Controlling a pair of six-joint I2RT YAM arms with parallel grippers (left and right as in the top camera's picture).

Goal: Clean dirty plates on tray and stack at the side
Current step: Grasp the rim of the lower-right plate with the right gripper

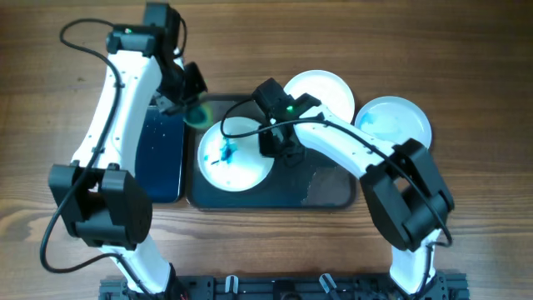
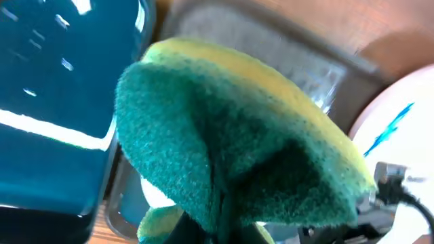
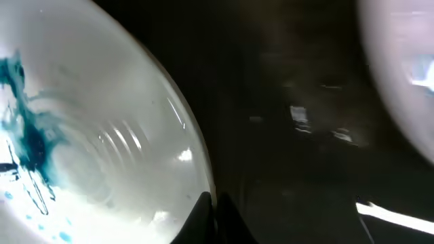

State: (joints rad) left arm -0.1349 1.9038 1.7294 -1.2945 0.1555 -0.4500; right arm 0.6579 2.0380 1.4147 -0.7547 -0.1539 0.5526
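- At centre frame, on the left half of the tray (image 1: 325, 196), find the dirty plate (image 1: 237, 162), streaked with blue.
- Right gripper (image 3: 215, 215): closed to a sliver on the plate's right rim, apparently to steady it for scrubbing.
- Left gripper (image 1: 190, 100): clamped on the folded sponge (image 2: 230, 149), which hangs at the plate's upper-left edge. You cannot confirm contact.

The top camera looks straight down from high up on the counter (image 1: 466, 50) and sees the whole tray (image 1: 325, 196). The left wrist camera sits very close behind the sponge (image 2: 230, 149), which fills most of its view. The right wrist camera looks down, very near the rim of the plate (image 3: 88, 149). All three see that plate.
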